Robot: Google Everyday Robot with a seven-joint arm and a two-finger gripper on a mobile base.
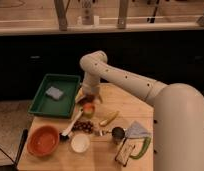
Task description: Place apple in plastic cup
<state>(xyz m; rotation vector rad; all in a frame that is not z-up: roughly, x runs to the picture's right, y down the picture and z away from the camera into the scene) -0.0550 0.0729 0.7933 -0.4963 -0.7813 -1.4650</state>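
The apple (pixel 88 107) is seen sitting in the mouth of the plastic cup (pixel 88 113); the gripper (pixel 88 99) is held just above it, fingers spread wide; the job looks nearly done; only pulling the arm away is left.

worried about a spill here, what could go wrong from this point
1. The apple looks about as wide as the small plastic cup just below it, so it may perch on the rim and roll off.
2. The gripper hangs right over the apple; a bump could tip the cup toward the grapes or the banana close by.
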